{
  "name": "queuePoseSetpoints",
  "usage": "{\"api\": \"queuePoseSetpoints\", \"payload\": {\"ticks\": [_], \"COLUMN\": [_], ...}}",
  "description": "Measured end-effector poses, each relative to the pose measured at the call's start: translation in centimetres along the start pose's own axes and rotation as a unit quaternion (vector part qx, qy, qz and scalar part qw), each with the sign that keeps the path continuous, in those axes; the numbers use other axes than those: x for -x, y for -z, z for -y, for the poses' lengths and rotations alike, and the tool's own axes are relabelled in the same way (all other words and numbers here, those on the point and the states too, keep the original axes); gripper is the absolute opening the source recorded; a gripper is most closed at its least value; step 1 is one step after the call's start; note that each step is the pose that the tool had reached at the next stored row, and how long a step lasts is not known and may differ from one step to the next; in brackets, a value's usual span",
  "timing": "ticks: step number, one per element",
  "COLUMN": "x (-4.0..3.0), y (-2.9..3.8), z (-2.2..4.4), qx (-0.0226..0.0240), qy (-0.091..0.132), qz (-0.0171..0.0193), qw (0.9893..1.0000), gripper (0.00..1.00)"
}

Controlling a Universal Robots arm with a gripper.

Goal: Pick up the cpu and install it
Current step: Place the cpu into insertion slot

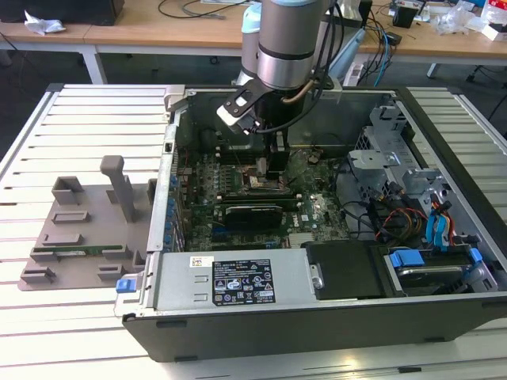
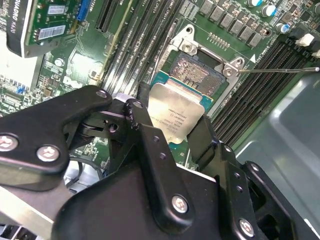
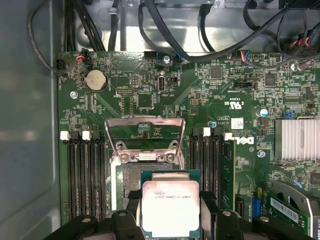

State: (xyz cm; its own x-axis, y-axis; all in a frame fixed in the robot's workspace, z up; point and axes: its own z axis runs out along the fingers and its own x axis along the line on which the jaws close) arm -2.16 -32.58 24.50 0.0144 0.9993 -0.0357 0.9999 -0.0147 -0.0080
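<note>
Tool [image 2: 174, 120] closed on the cpu [image 2: 177, 107]: in the second wrist view its two black fingers [image 2: 145, 130] press against opposite edges of the silver-topped chip, and the jaws stand no wider than the chip itself. The cpu hangs over the near part of the open socket [image 2: 197, 75] and hides it there, while the far part of the socket lies bare. Whether the chip's underside touches the socket or sits just above it cannot be told from either wrist view.

In the first wrist view the cpu [image 3: 170, 207] sits between the fingertips. Its near edge runs almost to the picture's border, and the tool's body is cut off. Past the chip the hinged metal load frame [image 3: 145, 132] is swung open. Memory slots [image 3: 82, 170] flank the socket on the green motherboard [image 3: 150, 95].

In the exterior view the arm [image 1: 289, 39] reaches down into the computer case [image 1: 238, 328], which lies open on the slatted bench [image 1: 87, 119]. The tool's tips merge with the dark board there, and the chip is too small to make out. A grey plastic tray [image 1: 79, 229] lies on the bench beside the case, toward the exterior view's left, well apart from the tool.
</note>
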Motion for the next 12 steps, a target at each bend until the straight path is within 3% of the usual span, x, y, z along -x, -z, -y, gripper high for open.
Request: {"api": "queuePoseSetpoints", "payload": {"ticks": [5,12], "x": [-0.66,-1.08], "y": [-1.11,-2.01], "z": [0.31,0.37], "qx": [0.0001,0.0001], "qy": [0.003,0.003], "qz": [0.0001,0.0001], "qw": [1.0,1.0], "gripper": [0.55,0.55]}}
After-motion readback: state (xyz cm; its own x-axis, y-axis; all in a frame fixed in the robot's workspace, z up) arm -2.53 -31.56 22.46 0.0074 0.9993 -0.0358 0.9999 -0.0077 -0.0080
